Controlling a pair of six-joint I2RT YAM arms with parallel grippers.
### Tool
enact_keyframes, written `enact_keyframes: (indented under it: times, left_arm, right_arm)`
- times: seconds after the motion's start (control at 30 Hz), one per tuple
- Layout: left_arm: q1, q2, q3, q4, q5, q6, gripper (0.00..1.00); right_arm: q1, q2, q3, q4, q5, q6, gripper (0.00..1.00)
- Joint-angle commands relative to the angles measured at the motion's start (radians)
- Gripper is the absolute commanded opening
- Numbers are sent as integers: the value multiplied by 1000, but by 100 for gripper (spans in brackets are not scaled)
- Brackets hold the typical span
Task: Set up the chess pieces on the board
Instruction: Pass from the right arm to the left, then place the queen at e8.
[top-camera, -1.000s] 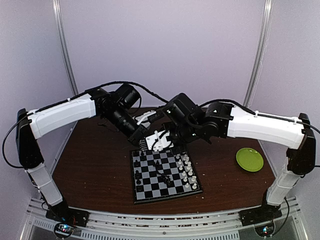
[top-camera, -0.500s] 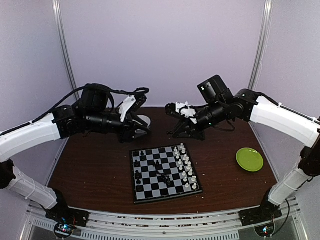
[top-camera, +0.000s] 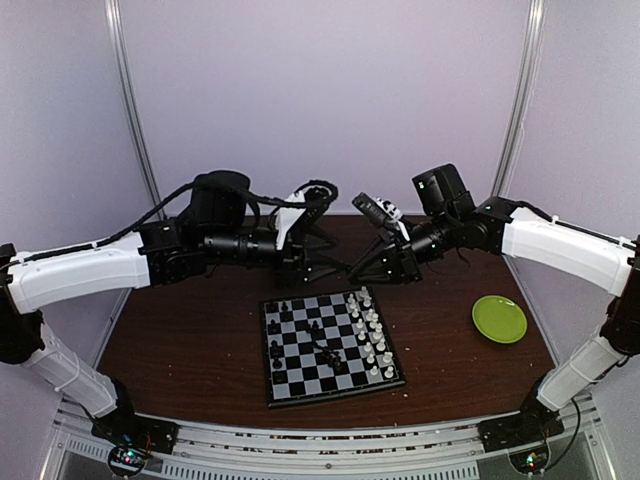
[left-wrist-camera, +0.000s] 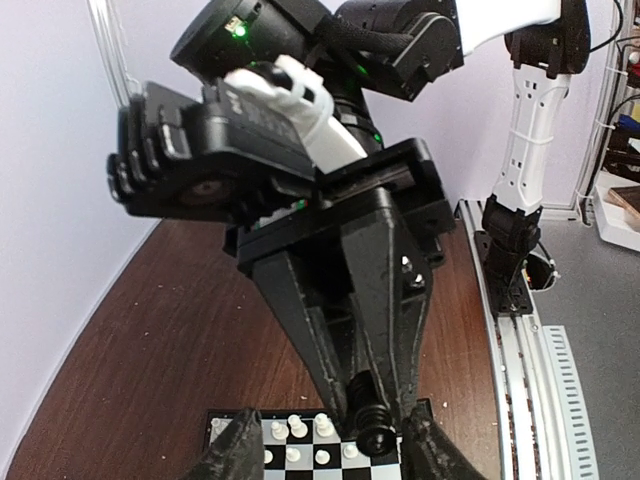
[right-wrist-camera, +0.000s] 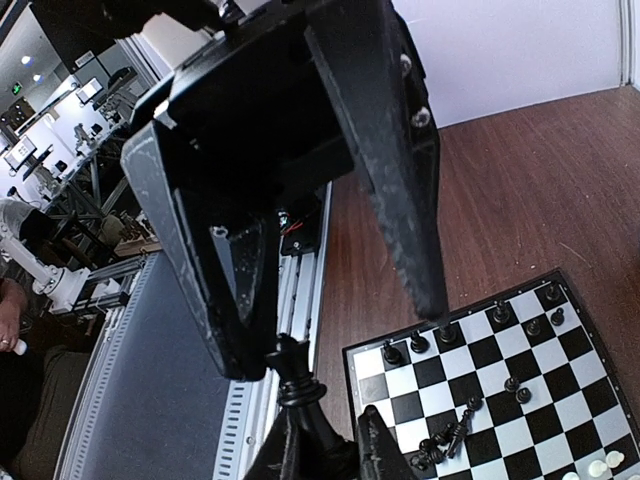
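One black chess piece (right-wrist-camera: 294, 370) in right tool (right-wrist-camera: 325, 442), between fingers (right-wrist-camera: 400, 150) of left tool (right-wrist-camera: 340, 340).

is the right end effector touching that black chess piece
Touching. Right wrist view shows the black chess piece pinched between the right end effector's fingertips.

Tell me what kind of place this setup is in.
Likely a robotics lab test cell: left arm and right arm bolted to a rail, plain walls enclosing a table.
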Motion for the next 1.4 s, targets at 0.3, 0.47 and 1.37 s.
enact_keyframes:
  times: [0.3,0.47,1.37]
  left_arm:
    - [-3,70,89,-14,127,2,28]
    - [-2,92,118,-50,153,3,16]
    - [60,61,116,-747,-290,20,7]
  right_arm:
    - [-23,-29,-27,129,-80,97,13]
    - [-26,-31,-33,131,-78,95,13]
    - [-185,-156,-153,-179,134,-310,48]
